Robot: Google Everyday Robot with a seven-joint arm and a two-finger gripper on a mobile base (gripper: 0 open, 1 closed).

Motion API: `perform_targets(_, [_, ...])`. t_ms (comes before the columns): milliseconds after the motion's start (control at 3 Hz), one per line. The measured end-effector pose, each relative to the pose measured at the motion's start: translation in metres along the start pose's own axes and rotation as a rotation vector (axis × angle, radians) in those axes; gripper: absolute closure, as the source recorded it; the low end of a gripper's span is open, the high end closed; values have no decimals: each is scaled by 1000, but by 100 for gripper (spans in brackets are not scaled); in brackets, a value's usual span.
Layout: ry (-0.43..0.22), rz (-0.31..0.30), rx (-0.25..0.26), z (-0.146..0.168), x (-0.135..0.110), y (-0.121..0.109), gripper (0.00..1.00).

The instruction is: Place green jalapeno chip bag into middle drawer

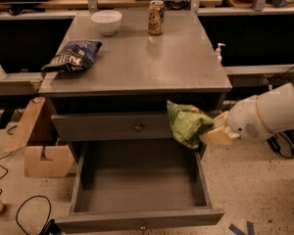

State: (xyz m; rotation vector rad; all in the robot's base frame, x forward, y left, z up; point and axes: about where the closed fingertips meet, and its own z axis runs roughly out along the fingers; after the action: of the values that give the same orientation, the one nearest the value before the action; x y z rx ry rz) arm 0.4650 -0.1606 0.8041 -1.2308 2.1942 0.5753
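The grey rectangular cabinet has a flat top with a dull, smooth sheen and square edges. It stands on a pale speckled floor.

The middle drawer, a wide grey box with a flat matte floor and low side walls, is pulled fully out at the cabinet's foot. It has a small round knob on its front.

The white robot arm, a rounded smooth shell, enters from the right edge at the height of the closed drawer.

The closed grey drawer panel sits directly above the open drawer and is flat, with one brass knob.

A brown cardboard box, torn and open, stands on the floor left of the cabinet.

The dark blue chip bag lies crumpled and glossy on the top's left edge. Its white lettering cannot be read.

The green jalapeno chip bag, crinkled shiny foil with pale marks, hangs in the air at the cabinet's right front, above the open drawer's right wall and clear of its floor. No print on it is legible.

A white round bowl sits at the rear left of the top.

The gripper, with pale yellowish fingers, is clamped on the green bag's right edge.

A brown-and-gold drink can stands upright right of the bowl. Its label is unreadable.

A small white pump bottle stands behind the cabinet's right edge.
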Motion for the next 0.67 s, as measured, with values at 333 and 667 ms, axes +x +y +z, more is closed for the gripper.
perform_targets(333, [-14, 40, -63, 64, 26, 7, 100])
perform_targets(667, [-14, 92, -125, 133, 50, 13, 100])
